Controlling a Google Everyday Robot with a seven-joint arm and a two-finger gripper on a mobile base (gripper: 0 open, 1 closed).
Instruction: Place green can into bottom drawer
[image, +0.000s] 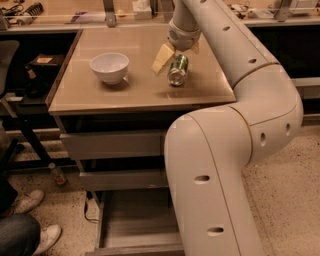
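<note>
The green can (177, 71) lies on its side on the tan tabletop (125, 95), right of the middle. My gripper (175, 58) hangs from the big white arm right over the can's far end. It is open, with one yellowish finger (162, 59) at the can's left and the other partly showing at its right. The bottom drawer (131, 220) is pulled out under the table, showing its plain grey floor. The arm hides its right part.
A white bowl (109, 67) stands on the table left of the can. Two shut grey drawers (112, 145) sit above the open one. A person's shoes (35, 235) and a chair base are on the floor at the left. Shelves with clutter run behind the table.
</note>
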